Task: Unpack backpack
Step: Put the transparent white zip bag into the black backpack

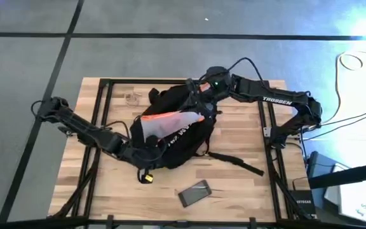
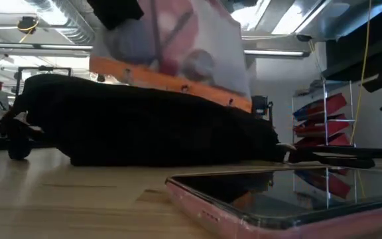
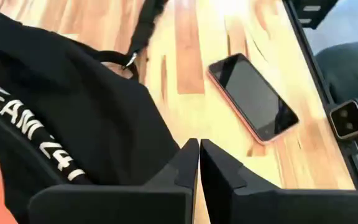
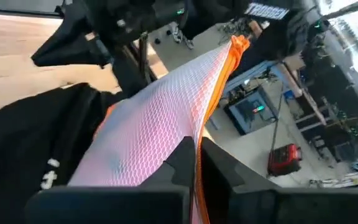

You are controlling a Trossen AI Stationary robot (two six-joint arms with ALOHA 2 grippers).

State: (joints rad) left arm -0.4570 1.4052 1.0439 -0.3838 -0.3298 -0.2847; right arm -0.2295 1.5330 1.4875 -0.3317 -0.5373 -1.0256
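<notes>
Closest to the table's front edge lies a pink-cased phone (image 1: 194, 193), face up. Behind it the backpack (image 1: 182, 145) sprawls mid-table, a white mesh pouch with orange trim (image 1: 167, 123) drawn out of its top. Over the far end, the right gripper (image 4: 197, 152) pinches that pouch. At the bag's near side, the left gripper (image 3: 199, 163) is clenched on nothing.

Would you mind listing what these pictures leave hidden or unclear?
- Inside the backpack: the white mesh pouch and black fabric cover it in every view.
- Phone: cut off by the low view's bottom and right edges.
- Small clear item near the table's far edge: too small to identify in the high view.
</notes>
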